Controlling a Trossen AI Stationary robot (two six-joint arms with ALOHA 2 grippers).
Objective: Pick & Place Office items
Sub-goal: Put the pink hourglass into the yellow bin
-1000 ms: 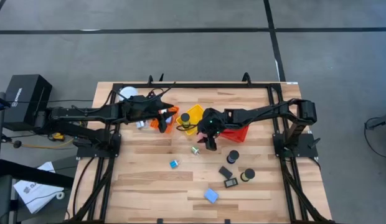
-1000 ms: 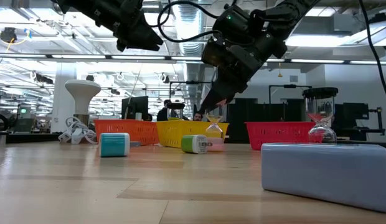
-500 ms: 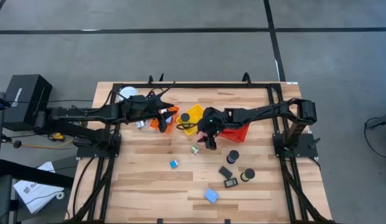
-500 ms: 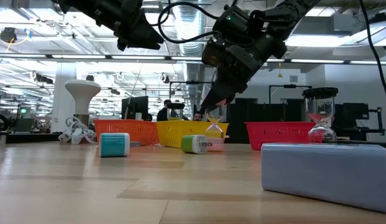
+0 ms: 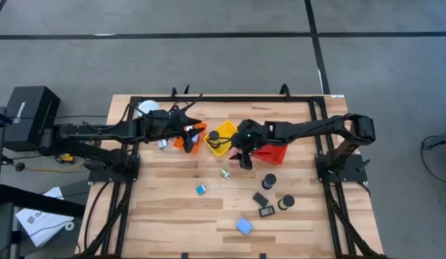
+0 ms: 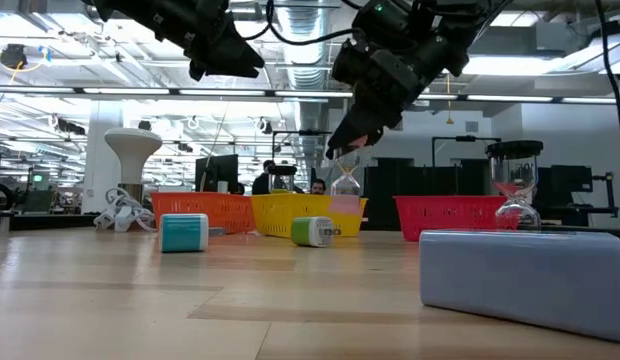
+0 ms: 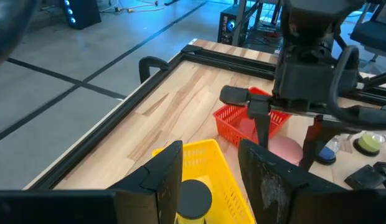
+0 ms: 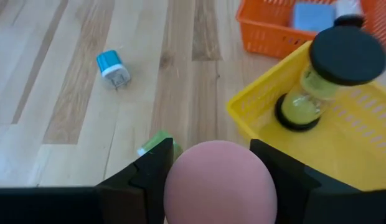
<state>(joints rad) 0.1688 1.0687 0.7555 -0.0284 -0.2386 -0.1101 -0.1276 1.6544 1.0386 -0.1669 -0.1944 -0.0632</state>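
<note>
The right gripper [image 6: 342,150] is gripping a pink-capped glass hourglass [image 8: 221,180] by its top, carrying it in the air near the middle of the wooden worktop [image 5: 173,194], between the yellow mesh basket [image 5: 221,135] and the red mesh basket [image 5: 270,152]. Hanging from such a small hold, it is risking a slip, or clipping a basket rim. The left gripper [image 7: 211,180] is hovering part open over the orange basket.
</note>
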